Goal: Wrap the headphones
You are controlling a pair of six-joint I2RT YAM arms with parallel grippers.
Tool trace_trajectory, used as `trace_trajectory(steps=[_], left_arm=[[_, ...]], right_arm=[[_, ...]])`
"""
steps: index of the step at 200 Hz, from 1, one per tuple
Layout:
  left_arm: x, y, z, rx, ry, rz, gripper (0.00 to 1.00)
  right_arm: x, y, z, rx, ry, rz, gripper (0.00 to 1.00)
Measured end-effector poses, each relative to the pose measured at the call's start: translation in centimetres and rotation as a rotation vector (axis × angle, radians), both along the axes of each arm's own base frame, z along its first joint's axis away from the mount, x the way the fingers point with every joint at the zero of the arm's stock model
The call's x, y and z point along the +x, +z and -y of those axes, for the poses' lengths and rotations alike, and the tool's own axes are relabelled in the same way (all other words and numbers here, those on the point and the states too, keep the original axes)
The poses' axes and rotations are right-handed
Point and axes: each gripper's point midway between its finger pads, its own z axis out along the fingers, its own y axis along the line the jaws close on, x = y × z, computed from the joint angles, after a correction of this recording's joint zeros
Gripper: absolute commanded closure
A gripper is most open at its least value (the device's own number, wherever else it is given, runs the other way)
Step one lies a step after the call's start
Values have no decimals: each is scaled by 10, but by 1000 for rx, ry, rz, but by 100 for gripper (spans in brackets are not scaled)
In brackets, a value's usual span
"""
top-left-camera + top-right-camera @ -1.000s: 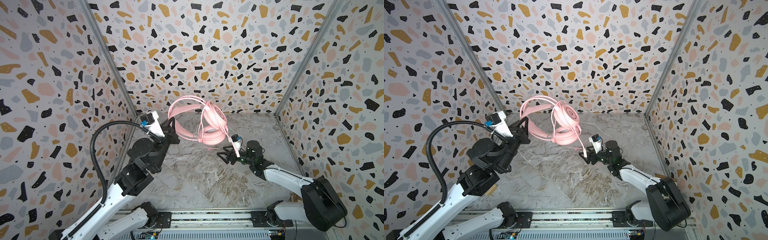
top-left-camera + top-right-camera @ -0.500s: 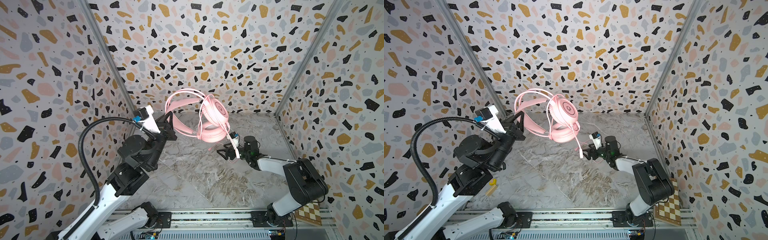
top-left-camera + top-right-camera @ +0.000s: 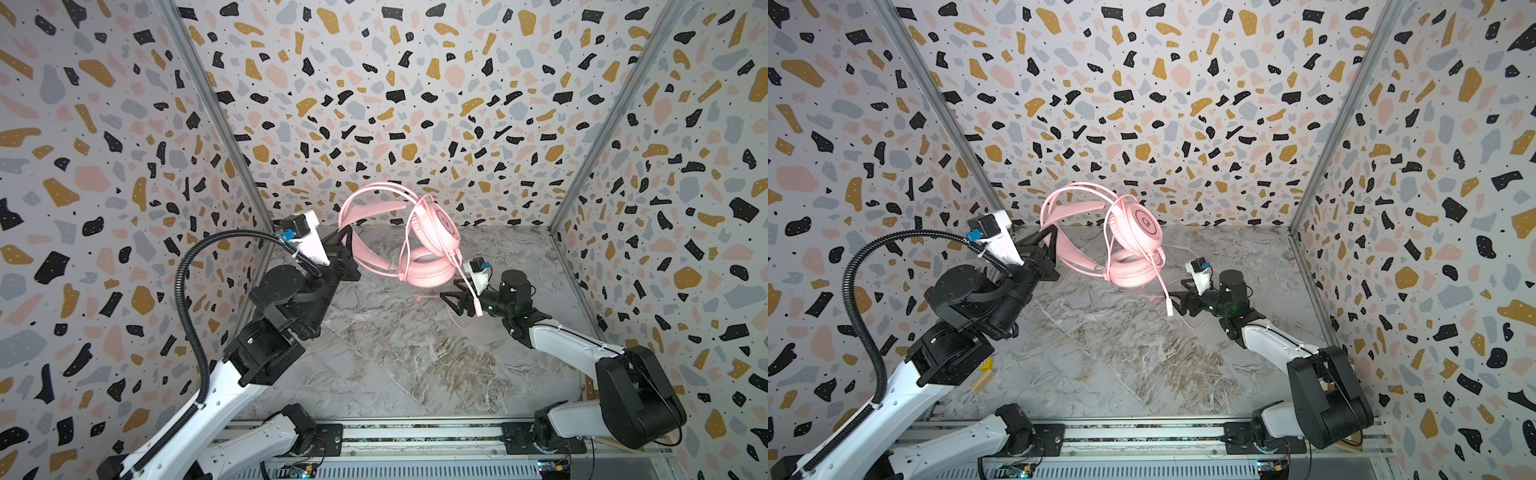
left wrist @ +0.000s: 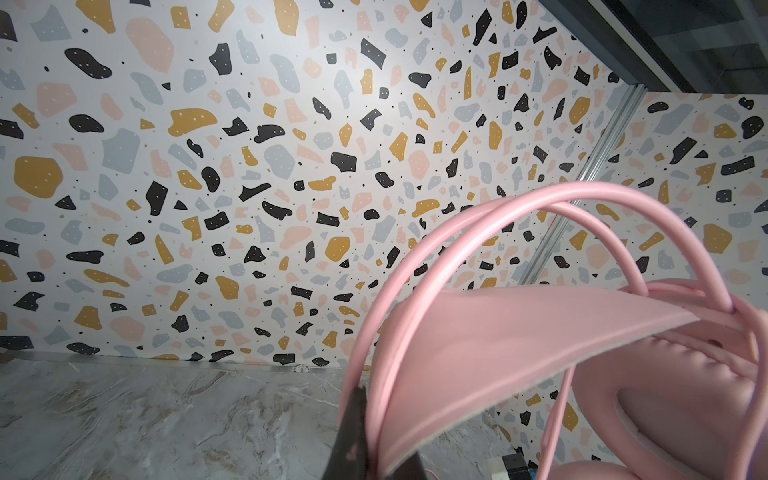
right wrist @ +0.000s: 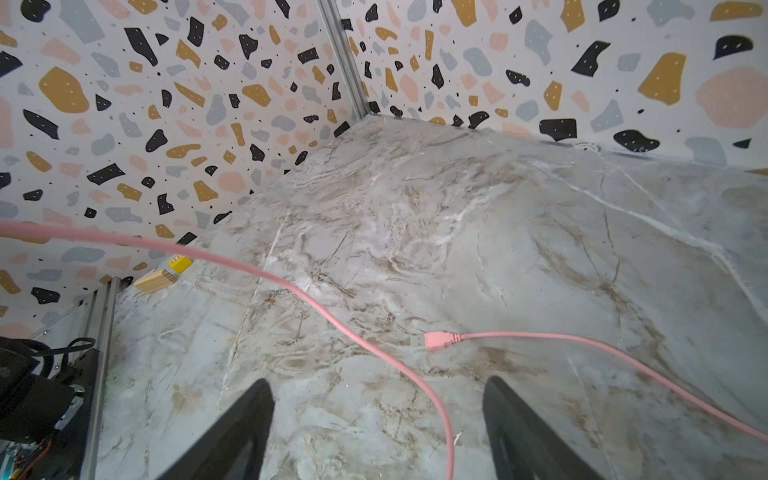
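The left hand (image 3: 345, 243) pinches the headphones (image 3: 434, 226) by their stiff headband; likely light. The right hand (image 5: 376, 388) gapes empty: take the limp cable (image 5: 332, 322) near its plug (image 5: 436, 340)

item: headphones (image 3: 430, 249), pink, over-ear
pose: raised clear of the tabletop (image 3: 395, 365), tilted, cups stacked one over the other
headband (image 3: 376, 192): two thin wire arcs above a wide flat strap (image 4: 519, 332)
upper earcup (image 3: 436, 226): round, smooth outer shell showing
lower earcup (image 3: 428, 272): padded cushion ring showing
cable (image 5: 291, 286): thin; looped round the upper earcup, then trailing down onto the tabletop
plug (image 5: 436, 340): lies flat on the tabletop
boom mic (image 3: 478, 309): hangs below the cups, above the tabletop
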Motion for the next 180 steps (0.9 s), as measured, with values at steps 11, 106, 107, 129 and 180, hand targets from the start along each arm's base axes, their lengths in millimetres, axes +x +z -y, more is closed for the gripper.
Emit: trace_trajectory(steps=[11,106,107,129,180], left_arm=[[0,0,1,1,-2,-1,100],[6,-8,11,27,-25,-21,100],[6,-8,11,28,-25,-21,100],[9,-12,14,42,-27,-31,100],[8,-9,16,40,-41,-29,100]], right_arm=[[4,-7,2,-5,-8,-18,19],[6,-90,-7,-30,64,-263,27],[6,-90,-7,-30,65,-263,27],[4,-88,-9,-20,78,-260,33],[3,-99,-15,-28,93,-281,32]])
